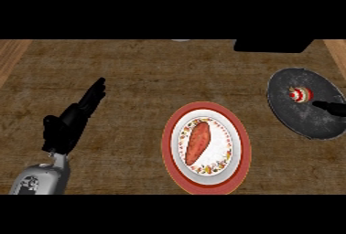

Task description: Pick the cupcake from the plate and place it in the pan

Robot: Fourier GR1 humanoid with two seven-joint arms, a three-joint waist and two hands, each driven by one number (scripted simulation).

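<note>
The cupcake (299, 94) sits in the pan (290, 116), off the plate (177, 137); the right hand (331, 108), fingers unreadable, lies beside it; left hand (71, 121) rests released.

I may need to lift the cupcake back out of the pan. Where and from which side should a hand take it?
Probably pinch the cupcake round its sides, coming from above: it sits upright near the middle of the pan, with my right hand close on its right.

I see the cupcake (299, 94) sitting in the dark pan (290, 119) at right, my right hand (331, 108) just beside it at the view's edge. A red-rimmed plate (238, 151) holds a sweet potato (198, 140). My left hand (71, 121) rests open over the table (148, 77).
</note>
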